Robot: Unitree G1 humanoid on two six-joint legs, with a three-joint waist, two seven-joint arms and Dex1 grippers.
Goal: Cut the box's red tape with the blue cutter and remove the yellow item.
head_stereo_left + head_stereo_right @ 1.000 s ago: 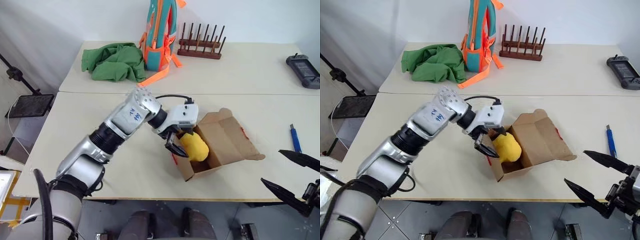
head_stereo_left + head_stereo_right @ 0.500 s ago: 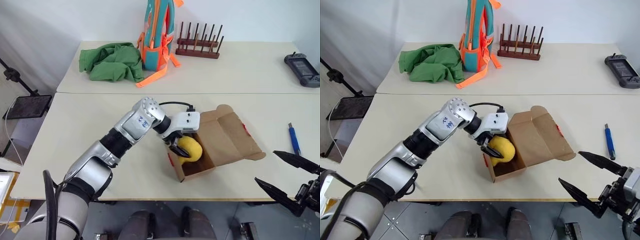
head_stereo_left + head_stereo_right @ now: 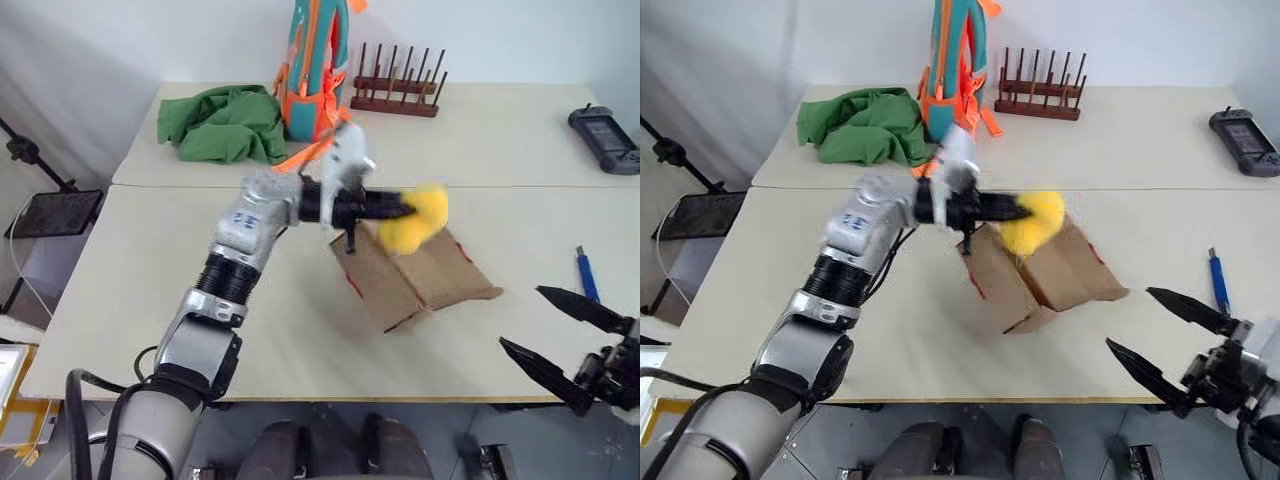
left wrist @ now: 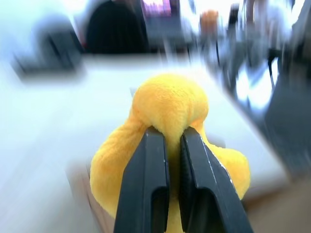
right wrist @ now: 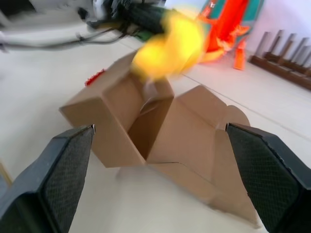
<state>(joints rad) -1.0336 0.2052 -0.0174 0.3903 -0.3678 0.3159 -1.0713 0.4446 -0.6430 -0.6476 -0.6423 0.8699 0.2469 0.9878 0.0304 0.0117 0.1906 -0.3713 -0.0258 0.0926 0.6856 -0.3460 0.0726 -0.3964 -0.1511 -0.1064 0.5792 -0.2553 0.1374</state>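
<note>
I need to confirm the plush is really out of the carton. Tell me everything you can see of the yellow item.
The yellow item is a bright yellow, fuzzy, lumpy plush with rounded bulges. The left gripper is shut on it, both black fingers pinching into its soft pile. It hangs in the air above the open box, clear of the cavity. It looks blurred, as if moving.

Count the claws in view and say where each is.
2: the left claw above the box, shut on the yellow item; the right claw open, at the table's near right edge.
</note>
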